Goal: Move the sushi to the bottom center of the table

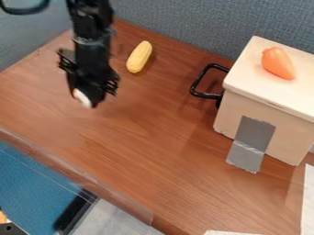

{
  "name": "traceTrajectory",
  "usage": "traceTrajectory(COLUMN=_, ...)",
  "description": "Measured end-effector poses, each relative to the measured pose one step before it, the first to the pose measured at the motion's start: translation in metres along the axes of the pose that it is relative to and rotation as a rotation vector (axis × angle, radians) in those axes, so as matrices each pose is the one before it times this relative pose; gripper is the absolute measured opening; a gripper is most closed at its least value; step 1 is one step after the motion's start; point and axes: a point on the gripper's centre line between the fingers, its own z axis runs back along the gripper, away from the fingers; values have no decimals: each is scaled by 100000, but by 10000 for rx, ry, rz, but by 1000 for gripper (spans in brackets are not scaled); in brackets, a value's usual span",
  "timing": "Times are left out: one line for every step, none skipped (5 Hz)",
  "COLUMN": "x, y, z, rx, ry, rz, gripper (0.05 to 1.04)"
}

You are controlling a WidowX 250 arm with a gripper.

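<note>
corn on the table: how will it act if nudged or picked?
The corn will probably roll sideways if nudged: rounded, elongated body on a flat table. Looks like a one-piece toy, so likely stiff and light. Tapered ends may slip from a loose grasp.

We look down on a reddish-brown, wood-grained table (pixel 156 151); textured blue-grey walls (pixel 184 27) stand behind it; past its near edge, at lower left, we see a blue surface (pixel 34 179) beside a pale grey one (pixel 116 218).

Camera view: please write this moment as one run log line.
tool: upper left, above table; white piece, likely sushi: at tool's lower end; corn: upper right of tool; orange item: on box; placement: not done
</note>
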Motion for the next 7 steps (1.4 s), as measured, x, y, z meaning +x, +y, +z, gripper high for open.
traceTrajectory(x=-1599, y=-4333, z=-859, rx=-269, ry=240, rz=-1031, gripper=509)
traceTrajectory(x=-1433, y=-2274, z=-265, rx=-95, ry=44, rz=-616, gripper=509)
traceTrajectory(x=-1210, y=-2807, z=-610, rx=-123, ry=290, rz=-746, gripper=509)
traceTrajectory(x=-333, y=-185, z=-177, rx=28, ry=58, rz=376, gripper=588)
traceTrajectory(x=-203, y=227, z=66, rx=117, ry=199, rz=751, gripper=890)
traceTrajectory(x=291, y=1029, z=1583, rx=-67, ry=-298, rz=855, gripper=1009)
traceTrajectory(x=333, y=703, z=2972, rx=-55, ry=-573, rz=566, gripper=1004)
